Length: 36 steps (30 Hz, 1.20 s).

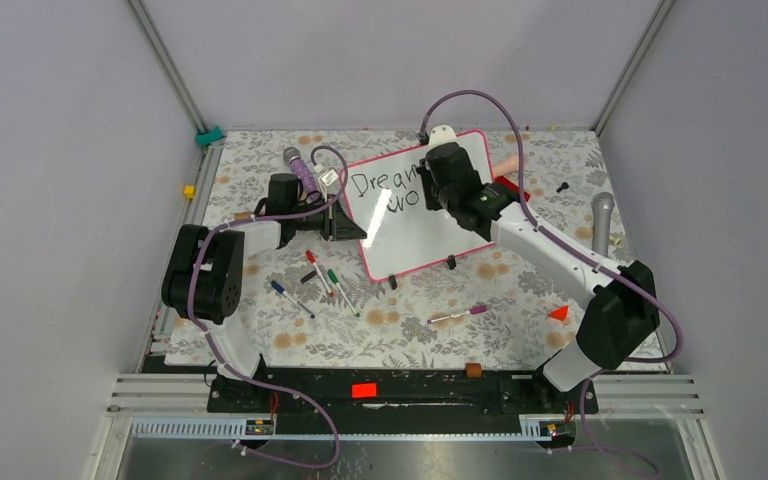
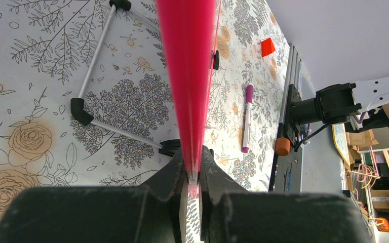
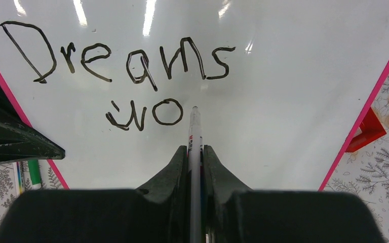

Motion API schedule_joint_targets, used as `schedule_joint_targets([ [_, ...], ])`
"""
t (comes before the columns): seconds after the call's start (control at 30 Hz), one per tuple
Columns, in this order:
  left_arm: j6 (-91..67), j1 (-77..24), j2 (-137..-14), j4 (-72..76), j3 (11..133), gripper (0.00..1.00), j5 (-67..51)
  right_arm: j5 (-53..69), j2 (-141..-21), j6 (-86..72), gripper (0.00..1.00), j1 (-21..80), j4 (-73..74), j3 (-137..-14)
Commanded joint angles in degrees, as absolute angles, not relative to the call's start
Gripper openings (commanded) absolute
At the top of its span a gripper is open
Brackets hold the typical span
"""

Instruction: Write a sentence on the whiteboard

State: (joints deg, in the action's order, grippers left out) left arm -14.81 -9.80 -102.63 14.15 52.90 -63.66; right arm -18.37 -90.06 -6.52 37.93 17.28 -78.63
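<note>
Currently the whiteboard (image 1: 405, 240) sits at the far middle of the floral-covered table (image 1: 410, 335). It is turned at an angle, with two small black feet on its near edge. Left gripper (image 2: 192, 174): fingers clenched on the board's pink-red frame, the thin edge pinched between them. Right gripper (image 3: 195, 152): fingers closed around a slim marker (image 3: 194, 129), its barrel running up between them and its tip at the board face just right of the "o". Cannot tell whether the tip touches the board. The sentence (image 3: 116, 61) reads "Dreams" on the first line and "wo" beneath it, in black ink on the board's upper left. A small red frame-shaped block (image 3: 367, 131) lies just beside the board's right edge. Loose on the table, nearer the arm bases than the board: red and green pens (image 1: 325, 275), a blue pen (image 1: 290, 298) and a purple-capped marker (image 1: 457, 316), all apart from the board.
</note>
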Motion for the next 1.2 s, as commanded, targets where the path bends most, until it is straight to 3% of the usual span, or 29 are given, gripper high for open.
schedule_joint_targets([
  [0.0, -11.73, -10.64, -105.64, 11.53, 52.8, 0.0, -53.55, -18.52, -90.82, -7.11, 0.0, 37.62, 15.73, -80.07],
  [0.63, -11.69, -10.7, -105.64, 11.45, 52.82, 0.0, -53.44, -19.66, -96.27, -6.41, 0.0, 37.4, 15.81, -82.96],
  [1.17, -11.69, -10.71, -105.67, 11.47, 52.83, 0.0, -53.45, -16.95, -91.42, -9.03, 0.0, 37.52, 14.19, -72.82],
])
